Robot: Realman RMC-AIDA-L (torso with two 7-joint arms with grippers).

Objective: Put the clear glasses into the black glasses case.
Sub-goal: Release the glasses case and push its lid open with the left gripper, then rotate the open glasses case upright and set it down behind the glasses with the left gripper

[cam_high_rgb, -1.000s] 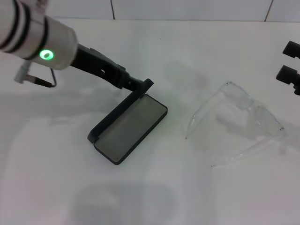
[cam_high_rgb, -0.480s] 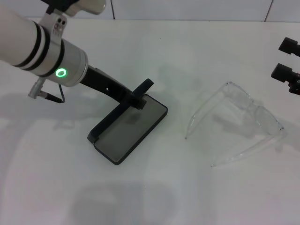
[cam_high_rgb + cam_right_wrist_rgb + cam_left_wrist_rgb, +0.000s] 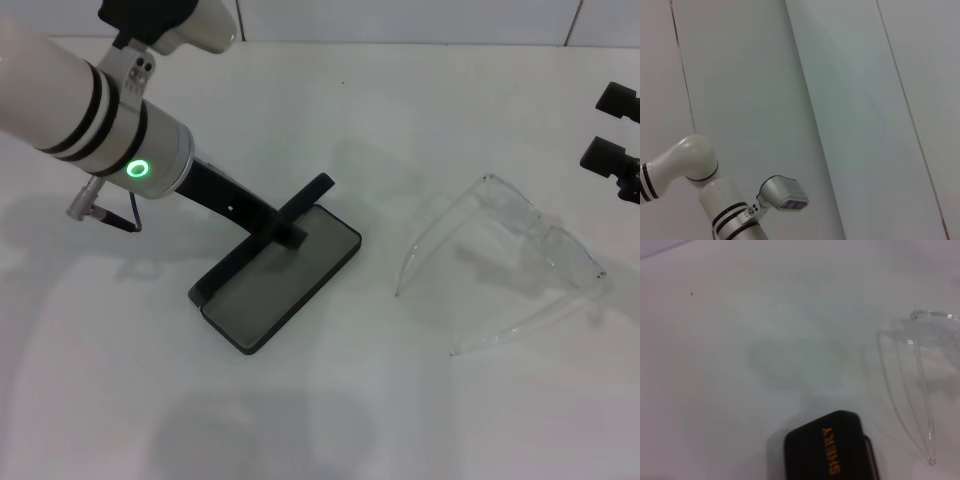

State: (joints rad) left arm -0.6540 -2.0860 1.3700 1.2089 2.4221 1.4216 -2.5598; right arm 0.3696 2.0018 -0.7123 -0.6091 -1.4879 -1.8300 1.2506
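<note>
Toward the right edge of the white table (image 3: 330,420), the clear glasses (image 3: 520,255) lie with both thin arms unfolded, resting free with no end effector touching them. Nearer the middle of the table, well apart from them, sits the black glasses case (image 3: 283,272), open, its grey lining facing up and its lid standing raised along the far-left side; the left wrist view shows orange "SHERY" lettering on the lid's outer face. At that raised lid is the left end effector (image 3: 300,215), one dark finger across the lid's middle, reaching over the lining; how wide its fingers are parted I cannot tell. At the table's right edge, the right end effector (image 3: 612,130) hangs with its two fingers apart, holding nothing.
</note>
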